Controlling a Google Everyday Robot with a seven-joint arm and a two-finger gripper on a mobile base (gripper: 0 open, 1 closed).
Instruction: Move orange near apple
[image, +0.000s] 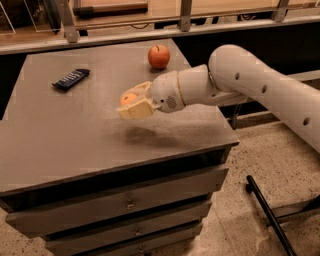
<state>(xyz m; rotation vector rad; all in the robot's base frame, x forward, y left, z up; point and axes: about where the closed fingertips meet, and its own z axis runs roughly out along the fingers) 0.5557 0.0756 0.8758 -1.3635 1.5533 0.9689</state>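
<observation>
Cream claw (130, 100) clasps orange (128, 97) over table (60, 145) | apple (159, 56) apart, near far edge

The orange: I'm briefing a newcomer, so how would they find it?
On the grey drawer cabinet, follow the white arm to its gripper over the middle of the top. The orange is the small pale fruit clamped in it, paler and smaller than the red apple near the far edge.

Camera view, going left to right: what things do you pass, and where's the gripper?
dark packet → orange, held in the gripper just above the tabletop → apple → black pole on the floor
</observation>
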